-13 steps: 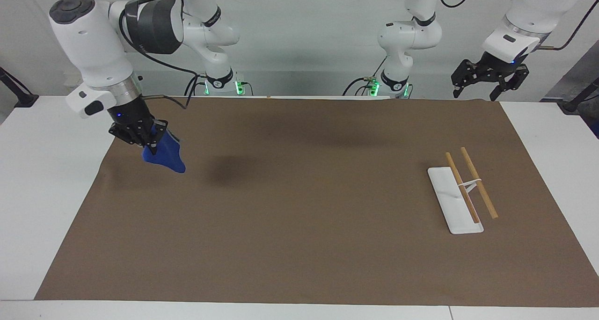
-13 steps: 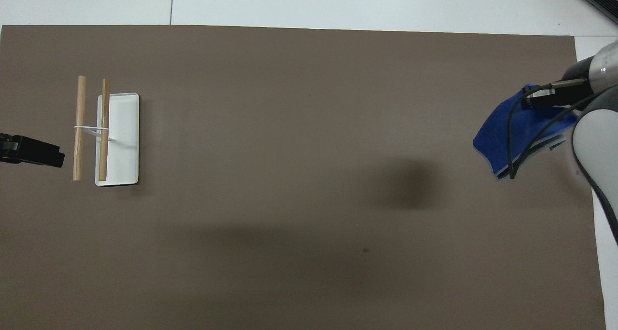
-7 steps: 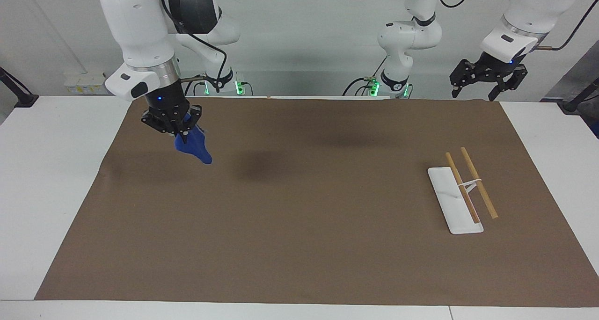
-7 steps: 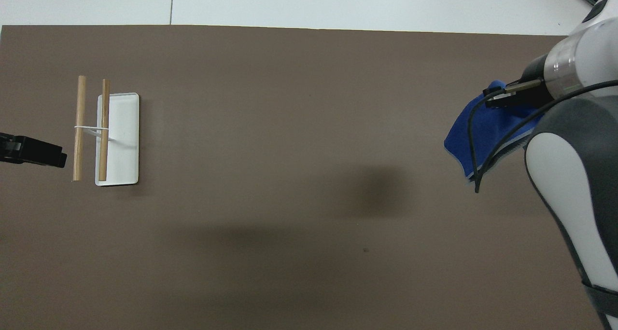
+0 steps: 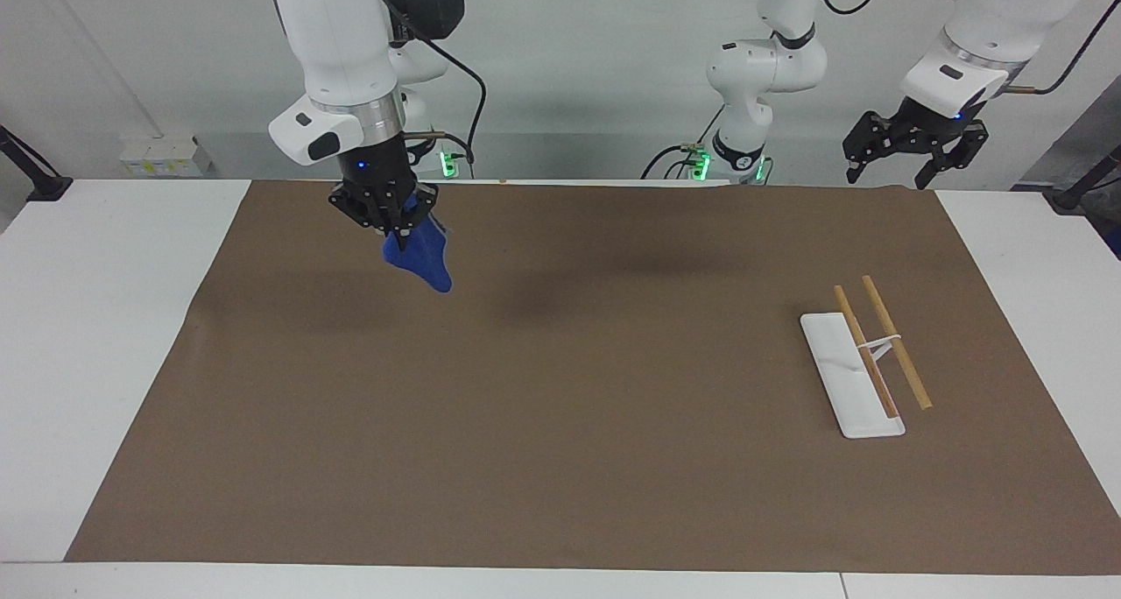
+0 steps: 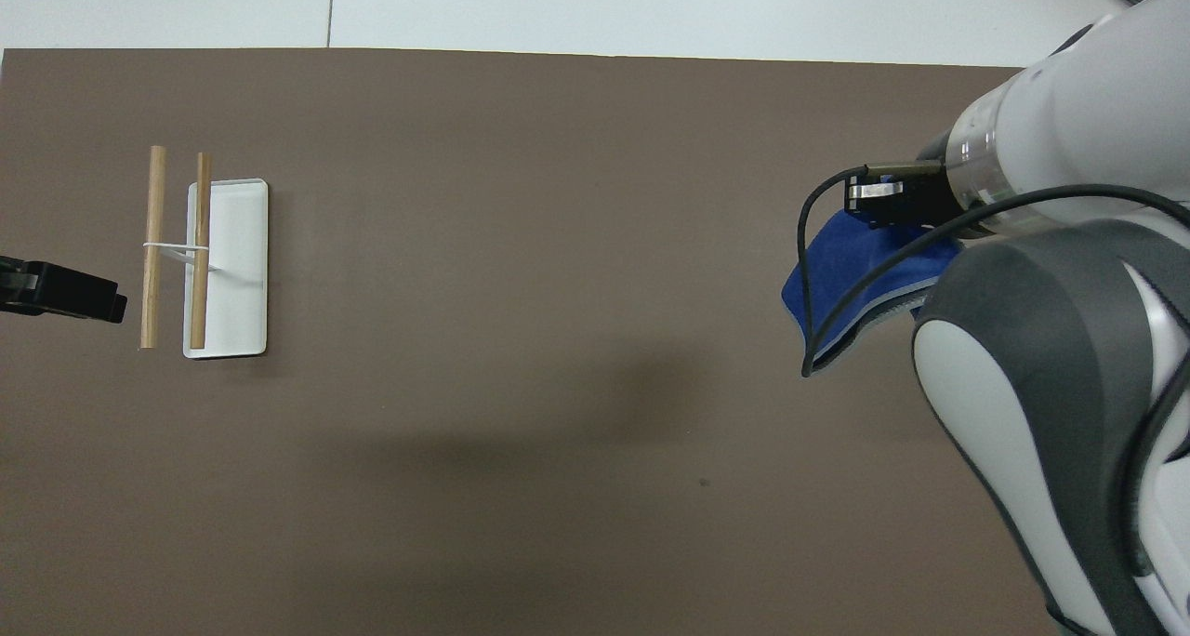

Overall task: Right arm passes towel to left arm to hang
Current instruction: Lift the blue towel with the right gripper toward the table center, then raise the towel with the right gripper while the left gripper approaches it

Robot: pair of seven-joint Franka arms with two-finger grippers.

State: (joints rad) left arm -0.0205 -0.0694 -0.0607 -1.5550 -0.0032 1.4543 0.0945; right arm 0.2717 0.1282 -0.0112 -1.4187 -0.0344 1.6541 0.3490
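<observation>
Right now you have the right arm's black two-finger gripper (image 5: 396, 228) up in the air over the brown mat (image 5: 560, 424), toward the right arm's end of the table, with its fingers pinched together on the top of the small bright-blue fluffy towel (image 5: 420, 260). You can see the cloth hanging free below the fingers in the facing view, narrowing to a drooping point, clear of the mat. From overhead, the big white jointed right arm (image 6: 1051, 338) with its dark grey bands covers much of the towel (image 6: 841, 278), and its black cable (image 6: 807, 273) loops across the blue cloth; a thin grey edge shows along the cloth's lower border.

Your left arm's black two-finger gripper (image 5: 911, 148) waits raised at the left arm's end of the table, over the mat. Its fingers are spread apart and hold nothing. In the overhead view only its dark tip (image 6: 60, 289) shows, just beside the rack.

You will find the white rectangular tray (image 5: 845, 371) lying flat on the mat toward the left arm's end, well apart from the towel. Two light wooden rods (image 5: 893, 341) run parallel above it along its length, carried on a thin white support; one sits over the tray, the other just off its long edge.
</observation>
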